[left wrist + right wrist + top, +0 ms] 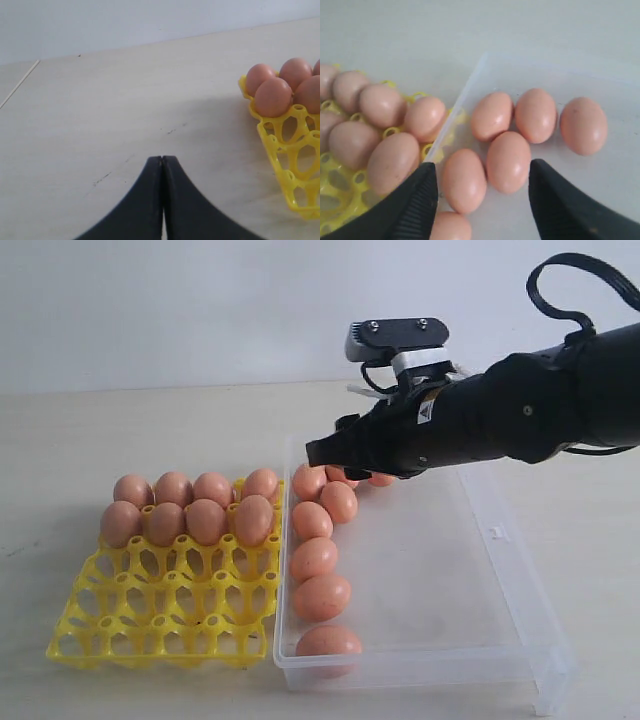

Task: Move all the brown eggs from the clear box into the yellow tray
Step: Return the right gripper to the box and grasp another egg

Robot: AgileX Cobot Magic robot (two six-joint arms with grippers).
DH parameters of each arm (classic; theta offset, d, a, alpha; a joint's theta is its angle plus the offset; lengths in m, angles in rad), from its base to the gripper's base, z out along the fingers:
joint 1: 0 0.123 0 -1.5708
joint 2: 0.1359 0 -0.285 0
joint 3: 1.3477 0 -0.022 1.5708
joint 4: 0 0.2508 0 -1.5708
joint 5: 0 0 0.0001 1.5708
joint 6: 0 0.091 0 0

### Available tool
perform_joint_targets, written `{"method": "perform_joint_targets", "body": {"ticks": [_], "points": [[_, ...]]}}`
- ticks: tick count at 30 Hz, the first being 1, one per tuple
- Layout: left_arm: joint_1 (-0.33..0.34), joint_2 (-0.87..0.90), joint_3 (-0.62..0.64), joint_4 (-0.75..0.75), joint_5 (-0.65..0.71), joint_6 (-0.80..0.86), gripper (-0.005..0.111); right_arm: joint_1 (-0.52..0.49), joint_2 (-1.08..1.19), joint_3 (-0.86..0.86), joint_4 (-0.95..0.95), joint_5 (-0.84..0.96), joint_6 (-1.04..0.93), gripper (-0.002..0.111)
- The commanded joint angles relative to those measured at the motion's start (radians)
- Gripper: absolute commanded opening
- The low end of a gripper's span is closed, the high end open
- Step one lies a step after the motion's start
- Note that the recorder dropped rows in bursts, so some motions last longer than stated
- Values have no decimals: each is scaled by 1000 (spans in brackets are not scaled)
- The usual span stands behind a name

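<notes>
Zero brown eggs (507,160) held; right claw (482,171) half open

The egg tray (160,615) sits left and the box (450,580) right, side by side on the table (100,440).
In the tray, eight eggs (207,521) fill the two far rows; in the box, the other eggs (314,559) line the wall nearest the tray and bunch at its far corner.
</notes>
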Motion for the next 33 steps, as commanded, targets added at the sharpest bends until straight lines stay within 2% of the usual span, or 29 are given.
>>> {"method": "perform_joint_targets", "body": {"ticks": [1, 8, 18, 25, 33], "points": [[-6, -6, -4, -2, -9, -5, 0, -48, 82, -31, -2, -38, 72, 53], [-6, -6, -4, -2, -9, -5, 0, -53, 228, -159, -2, 41, 72, 53], [-6, -6, -4, -2, -9, -5, 0, -53, 311, -279, -24, 162, 72, 53], [-6, -6, -4, -2, -9, -5, 0, -53, 346, -294, -36, 192, 64, 53], [-6, -6, -4, -2, -9, -5, 0, -53, 396, -294, -42, 150, 64, 53]]}}
